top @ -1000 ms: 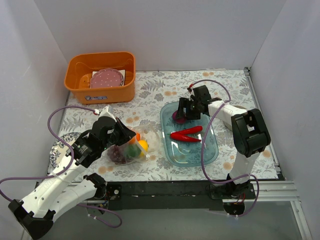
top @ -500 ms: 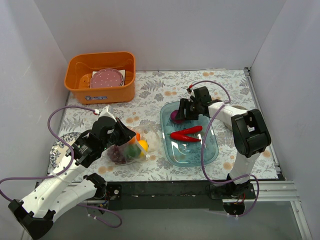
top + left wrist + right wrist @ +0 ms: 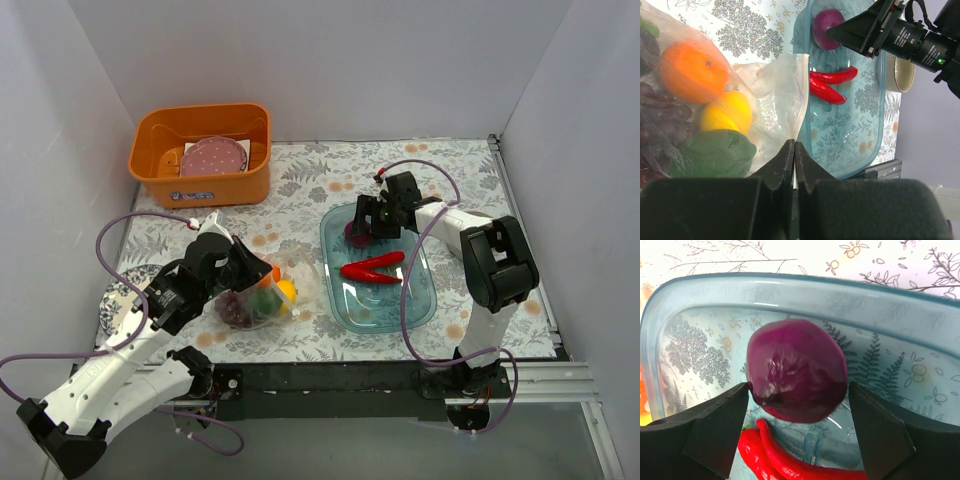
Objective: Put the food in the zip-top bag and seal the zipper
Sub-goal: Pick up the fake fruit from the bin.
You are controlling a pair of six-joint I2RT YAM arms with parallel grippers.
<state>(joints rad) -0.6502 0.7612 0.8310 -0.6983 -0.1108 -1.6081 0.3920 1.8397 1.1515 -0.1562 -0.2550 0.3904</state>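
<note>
Three plain white walls [image 3: 330, 60] close in a worktop [image 3: 300, 190] covered with a grey floral cloth, where a translucent blue tray [image 3: 392, 302] sits right of centre. At the tray's far end the right end effector [image 3: 362, 228] has its fingers apart, one on either side of a round purple piece [image 3: 796, 370] and close against it. Two long red chilies [image 3: 372, 268] lie across the middle of the tray. Just left of the tray lies the zip-top bag [image 3: 775, 85], its mouth towards the tray, already holding an orange [image 3: 692, 70], a lemon [image 3: 726, 111], a green fruit [image 3: 710, 152] and a grape bunch [image 3: 660, 125]. The left end effector [image 3: 794, 147] is clamped on the bag's mouth edge. Well beyond the tray to the far left, an orange bin [image 3: 150, 165] holds a pink dotted plate [image 3: 212, 156].
</note>
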